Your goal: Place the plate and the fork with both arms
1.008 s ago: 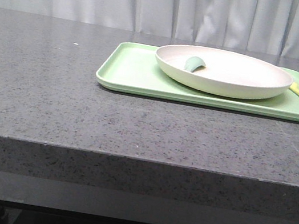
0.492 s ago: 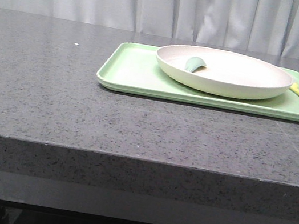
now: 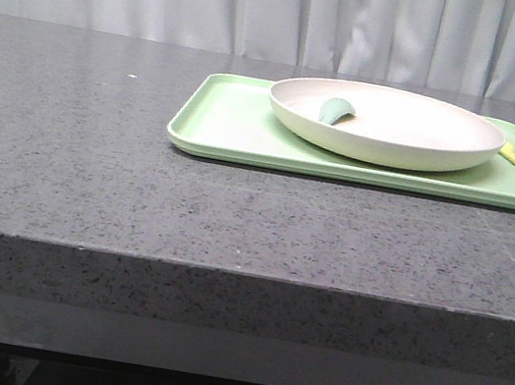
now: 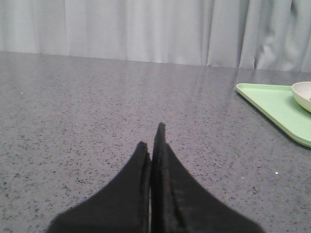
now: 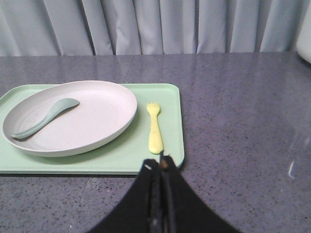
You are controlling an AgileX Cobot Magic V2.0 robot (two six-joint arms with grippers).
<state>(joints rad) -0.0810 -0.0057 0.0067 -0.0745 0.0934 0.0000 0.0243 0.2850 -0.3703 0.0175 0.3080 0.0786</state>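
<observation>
With both tools, left (image 4: 151,141) and right (image 5: 160,167), closed and empty, we risk nudging the slim pale-yellow plastic fork (image 5: 154,127) against the round cream-white plate (image 5: 73,116).

Sitting on the worktop (image 3: 95,154): one tray (image 3: 235,124), one plate (image 3: 396,142), one fork (image 5: 154,127), one teal spoon (image 5: 46,116).

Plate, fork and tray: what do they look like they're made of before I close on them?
The plate looks like matte cream plastic or a fibre composite: dull, with no glaze shine. The fork looks like pale yellow moulded plastic, one smooth piece. The tray also looks like plastic, light green with a soft satin sheen and rounded rim. None can be confirmed by sight.
</observation>
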